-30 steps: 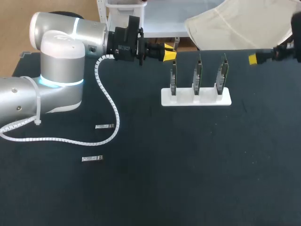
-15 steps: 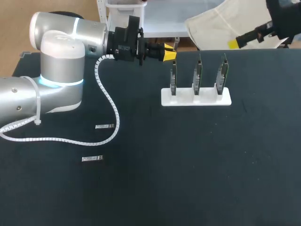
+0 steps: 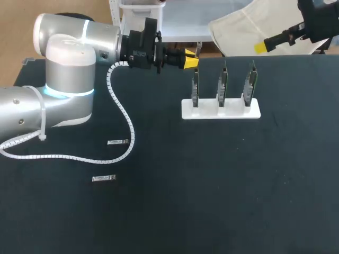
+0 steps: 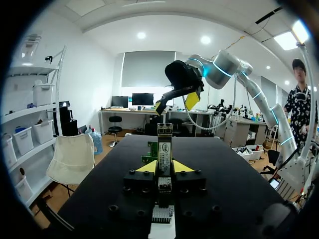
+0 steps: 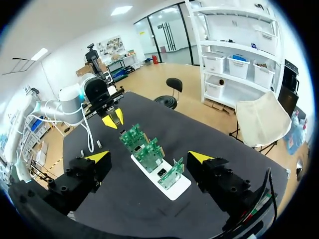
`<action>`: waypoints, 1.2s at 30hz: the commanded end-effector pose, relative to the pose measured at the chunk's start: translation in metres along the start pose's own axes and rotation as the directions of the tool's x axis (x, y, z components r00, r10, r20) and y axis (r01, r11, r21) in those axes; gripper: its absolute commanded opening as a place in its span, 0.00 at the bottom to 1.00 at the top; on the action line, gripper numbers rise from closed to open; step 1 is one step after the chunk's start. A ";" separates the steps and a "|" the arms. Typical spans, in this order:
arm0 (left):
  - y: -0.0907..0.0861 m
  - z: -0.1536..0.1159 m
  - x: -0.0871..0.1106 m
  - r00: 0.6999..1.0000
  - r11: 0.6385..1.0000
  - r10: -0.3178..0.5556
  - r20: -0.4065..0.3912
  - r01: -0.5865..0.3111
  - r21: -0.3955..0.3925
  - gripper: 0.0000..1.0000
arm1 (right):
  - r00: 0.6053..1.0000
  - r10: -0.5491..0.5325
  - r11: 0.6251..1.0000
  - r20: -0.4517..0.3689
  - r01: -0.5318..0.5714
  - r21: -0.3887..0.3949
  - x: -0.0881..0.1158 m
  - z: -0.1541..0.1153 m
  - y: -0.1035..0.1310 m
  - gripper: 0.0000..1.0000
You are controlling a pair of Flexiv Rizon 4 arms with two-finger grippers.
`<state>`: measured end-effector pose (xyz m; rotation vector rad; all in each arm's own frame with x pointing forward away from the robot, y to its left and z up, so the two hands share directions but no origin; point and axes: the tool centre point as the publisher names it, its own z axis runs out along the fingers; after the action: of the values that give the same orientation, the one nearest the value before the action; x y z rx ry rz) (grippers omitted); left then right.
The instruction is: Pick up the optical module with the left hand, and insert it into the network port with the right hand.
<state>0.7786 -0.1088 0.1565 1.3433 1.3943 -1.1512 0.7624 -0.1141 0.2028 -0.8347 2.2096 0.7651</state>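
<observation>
Handover pending. Left gripper: fingers clenched on optical module, near circuit boards in white rack. Right gripper — fingers released, empty — hangs high, well apart. Next: right must grasp module's free end.

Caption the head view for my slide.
Left gripper holds a silver optical module near the white three-board rack; right gripper open.

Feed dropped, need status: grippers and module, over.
Left gripper shut on optical module, beside end board of rack. Right gripper open, empty, raised away from rack. Two spare modules on table, clear.
</observation>
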 end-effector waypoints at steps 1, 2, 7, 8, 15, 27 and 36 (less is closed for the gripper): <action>0.001 0.000 0.001 1.000 1.000 0.001 0.002 -0.001 0.002 0.00 | 1.000 -0.002 1.000 0.002 0.002 -0.003 0.000 0.000 0.000 1.00; 0.001 0.000 0.001 1.000 1.000 0.001 0.002 -0.001 0.002 0.00 | 1.000 -0.002 1.000 0.002 0.002 -0.003 0.000 0.000 0.000 1.00; 0.001 0.000 0.001 1.000 1.000 0.001 0.002 -0.001 0.002 0.00 | 1.000 -0.024 1.000 0.004 0.024 -0.012 -0.002 0.003 0.002 1.00; 0.001 0.000 0.001 1.000 1.000 0.001 0.002 -0.001 0.002 0.00 | 0.999 -0.046 0.999 0.000 0.046 -0.028 -0.004 0.005 0.004 1.00; 0.001 0.000 0.001 1.000 1.000 0.001 0.002 -0.001 0.002 0.00 | 0.986 -0.164 0.980 -0.025 0.160 -0.120 -0.014 0.013 0.017 1.00; 0.001 0.000 0.001 1.000 1.000 0.001 0.002 -0.001 0.002 0.00 | 0.952 -0.306 0.923 -0.026 0.290 -0.251 -0.006 0.025 0.045 1.00; 0.001 0.000 0.001 1.000 1.000 0.001 0.002 -0.001 0.002 0.00 | 0.920 -0.391 0.885 -0.011 0.373 -0.277 -0.017 0.046 0.048 1.00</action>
<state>0.7786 -0.1088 0.1565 1.3434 1.3944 -1.1513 0.7440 -0.0539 0.2018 -1.3761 1.9270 0.8450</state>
